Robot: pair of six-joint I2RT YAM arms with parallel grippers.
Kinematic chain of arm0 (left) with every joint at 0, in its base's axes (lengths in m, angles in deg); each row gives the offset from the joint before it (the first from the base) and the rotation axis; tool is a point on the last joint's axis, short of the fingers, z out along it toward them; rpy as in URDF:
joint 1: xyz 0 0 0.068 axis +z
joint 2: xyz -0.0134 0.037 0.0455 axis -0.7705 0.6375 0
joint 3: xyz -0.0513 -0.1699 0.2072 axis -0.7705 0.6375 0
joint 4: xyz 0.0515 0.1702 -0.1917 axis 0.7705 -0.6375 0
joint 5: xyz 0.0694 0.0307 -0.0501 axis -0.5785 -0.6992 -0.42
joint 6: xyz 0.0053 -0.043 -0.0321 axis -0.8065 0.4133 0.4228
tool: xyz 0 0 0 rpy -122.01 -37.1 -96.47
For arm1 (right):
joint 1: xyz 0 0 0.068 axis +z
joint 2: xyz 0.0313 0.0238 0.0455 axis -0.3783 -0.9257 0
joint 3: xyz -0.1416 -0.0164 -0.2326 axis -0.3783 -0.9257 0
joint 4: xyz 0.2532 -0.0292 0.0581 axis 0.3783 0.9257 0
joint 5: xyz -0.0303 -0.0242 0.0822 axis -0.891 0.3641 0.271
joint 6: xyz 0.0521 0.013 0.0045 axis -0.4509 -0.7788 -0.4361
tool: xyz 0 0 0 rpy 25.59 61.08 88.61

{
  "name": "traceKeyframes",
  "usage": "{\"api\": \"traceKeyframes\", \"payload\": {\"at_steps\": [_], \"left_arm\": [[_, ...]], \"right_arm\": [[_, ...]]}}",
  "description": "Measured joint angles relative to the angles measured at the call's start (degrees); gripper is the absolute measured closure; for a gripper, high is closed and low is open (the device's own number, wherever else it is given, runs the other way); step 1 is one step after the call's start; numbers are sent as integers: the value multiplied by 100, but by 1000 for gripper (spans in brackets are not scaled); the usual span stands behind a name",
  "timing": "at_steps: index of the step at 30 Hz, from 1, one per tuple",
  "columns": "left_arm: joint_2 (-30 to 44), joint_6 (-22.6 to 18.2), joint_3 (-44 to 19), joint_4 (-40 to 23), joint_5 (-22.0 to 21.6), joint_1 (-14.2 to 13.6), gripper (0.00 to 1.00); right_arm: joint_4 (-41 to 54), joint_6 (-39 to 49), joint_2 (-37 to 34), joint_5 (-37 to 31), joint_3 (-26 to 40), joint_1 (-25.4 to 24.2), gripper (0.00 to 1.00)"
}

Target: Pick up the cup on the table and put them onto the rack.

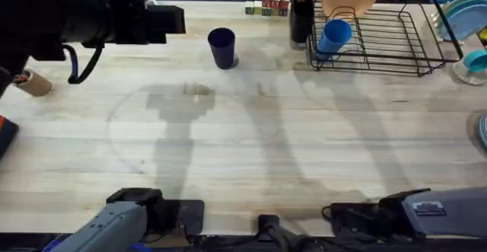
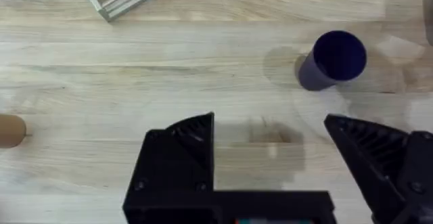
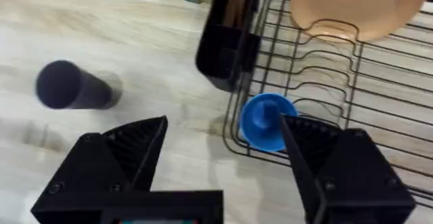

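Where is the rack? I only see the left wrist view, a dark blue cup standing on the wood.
Observer: The black wire rack sits far right on the table, right of the dark blue cup.
Operator: Anything in it?
Observer: A light blue cup, tilted, at its left end.
Operator: And the right gripper?
Observer: The right gripper hangs open over that same end.

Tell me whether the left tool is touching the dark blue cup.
Apart. In the left wrist view, bare table separates the open left tool from the dark blue cup.
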Motion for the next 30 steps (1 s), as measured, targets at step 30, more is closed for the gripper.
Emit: {"api": "traceKeyframes", "payload": {"at_steps": [30], "left_arm": [[0, 2, 0, 170, 0, 0, 7]], "right_arm": [[-1538, -292, -1167, 337, 7, 1989, 9]]}}
